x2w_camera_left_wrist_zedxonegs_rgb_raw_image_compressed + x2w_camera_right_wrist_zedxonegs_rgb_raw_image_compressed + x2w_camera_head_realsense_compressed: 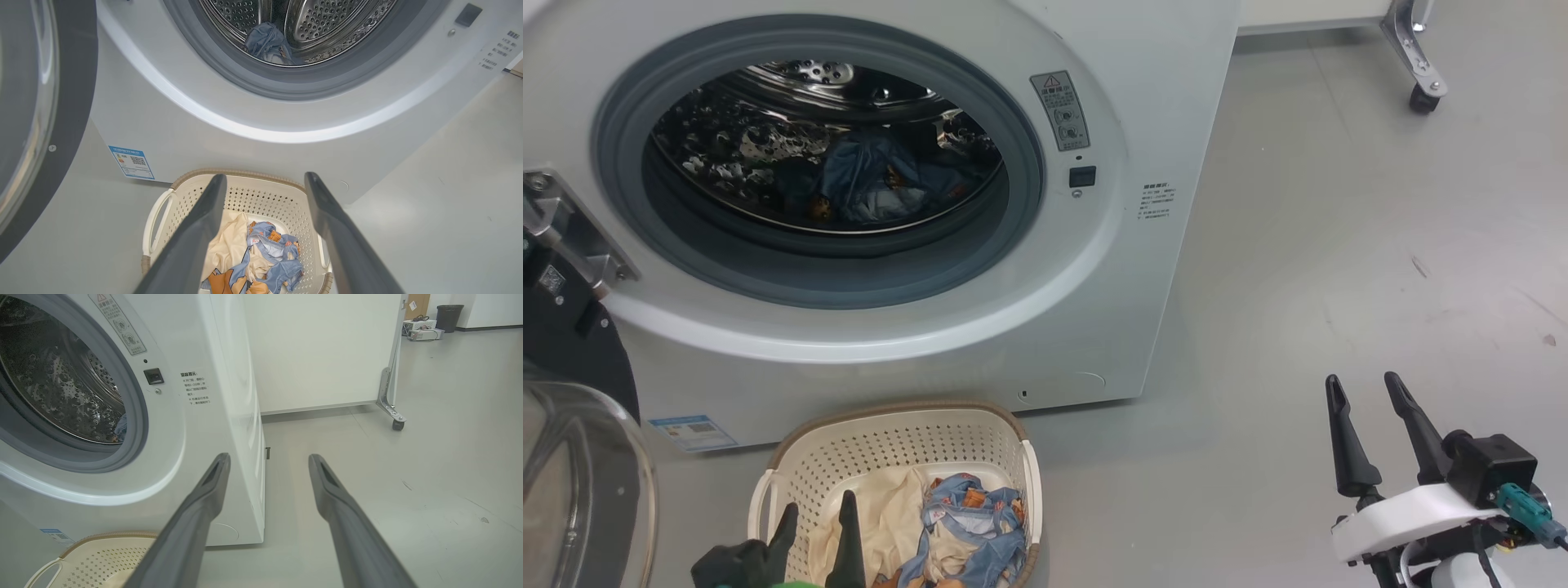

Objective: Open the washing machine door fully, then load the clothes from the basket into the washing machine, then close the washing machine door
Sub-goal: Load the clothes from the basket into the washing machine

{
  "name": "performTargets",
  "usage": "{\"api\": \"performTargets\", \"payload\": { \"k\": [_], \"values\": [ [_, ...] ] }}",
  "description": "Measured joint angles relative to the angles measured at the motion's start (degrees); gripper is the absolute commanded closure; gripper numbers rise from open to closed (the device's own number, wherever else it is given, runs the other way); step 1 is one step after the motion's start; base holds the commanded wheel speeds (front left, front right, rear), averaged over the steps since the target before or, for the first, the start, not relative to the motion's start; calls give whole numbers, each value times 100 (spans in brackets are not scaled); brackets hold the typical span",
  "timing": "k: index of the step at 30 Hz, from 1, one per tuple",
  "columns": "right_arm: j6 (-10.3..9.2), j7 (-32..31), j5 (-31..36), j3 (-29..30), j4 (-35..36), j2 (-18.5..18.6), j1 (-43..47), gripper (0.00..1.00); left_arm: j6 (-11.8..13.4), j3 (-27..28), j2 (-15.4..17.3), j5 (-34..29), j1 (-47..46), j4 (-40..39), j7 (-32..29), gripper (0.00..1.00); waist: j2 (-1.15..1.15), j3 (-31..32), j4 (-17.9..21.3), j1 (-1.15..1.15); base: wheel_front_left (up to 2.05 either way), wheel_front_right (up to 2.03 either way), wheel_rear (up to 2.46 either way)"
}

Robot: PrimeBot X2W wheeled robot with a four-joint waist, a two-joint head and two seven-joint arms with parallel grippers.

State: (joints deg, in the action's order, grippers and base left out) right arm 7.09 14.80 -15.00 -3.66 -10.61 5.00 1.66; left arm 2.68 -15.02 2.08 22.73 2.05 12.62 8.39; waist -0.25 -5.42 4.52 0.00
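The white washing machine [1143, 98] stands with its door [572, 457] swung wide at the left, black rim and glass bowl showing. A blue garment [874, 184] lies in the steel drum [318, 24]. On the floor before it sits the cream basket [890, 445] holding a cream cloth [882, 510] and blue printed clothes [980, 523]. My left gripper [818, 510] hangs open just above the basket, nothing between its fingers; its wrist view looks down on the clothes [265, 253]. My right gripper [1364, 388] stands open and empty over bare floor at the right.
Grey floor [1339, 245] stretches to the right of the machine. A white panel on a castor wheel [1421, 98] stands at the back right. A bin [449, 316] and boxes sit far off. The open door takes up the left side.
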Motion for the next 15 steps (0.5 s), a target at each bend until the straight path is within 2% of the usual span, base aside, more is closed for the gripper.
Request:
{"api": "performTargets", "payload": {
  "k": [15],
  "values": [
    [0, 0, 27, -53, 26, -81, -461, 0, -312, -197, 199, 51, -482, 438, -748, 0, 0, -626, 224, 0, 0, 0, 0]
  ]
}}
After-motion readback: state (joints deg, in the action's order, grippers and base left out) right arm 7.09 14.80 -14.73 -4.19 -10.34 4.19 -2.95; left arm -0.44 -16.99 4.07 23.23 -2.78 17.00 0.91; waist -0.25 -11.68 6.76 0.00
